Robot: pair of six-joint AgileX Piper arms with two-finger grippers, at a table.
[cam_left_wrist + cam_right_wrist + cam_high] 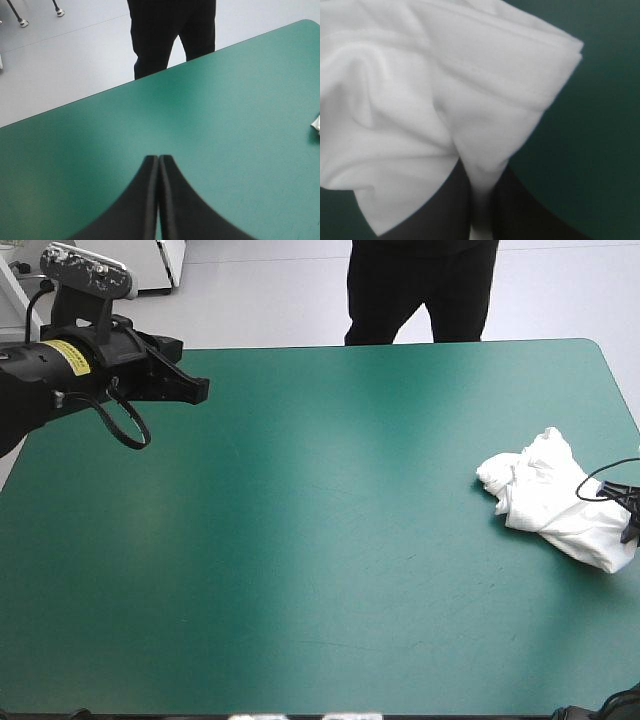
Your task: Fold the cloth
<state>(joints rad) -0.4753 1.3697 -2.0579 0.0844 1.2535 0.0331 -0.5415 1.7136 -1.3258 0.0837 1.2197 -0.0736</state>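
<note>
The white T-shirt point(552, 497) lies as a crumpled heap near the table's right edge. A small corner of the T-shirt point(316, 122) shows far off to the side in the left wrist view. My right gripper point(481, 172) is shut on the T-shirt point(420, 100), with a fold of white cloth pinched between the black fingers and the rest bunched ahead of them. In the high view the right gripper point(630, 530) barely shows at the right edge beside the heap. My left gripper point(198, 389) hangs raised over the table's far left corner, shut and holding nothing; its fingers point(150, 200) meet in one arch.
The teal-green table cover point(300, 540) stretches bare between the two arms. The table's far edge point(150, 77) runs ahead of the left gripper.
</note>
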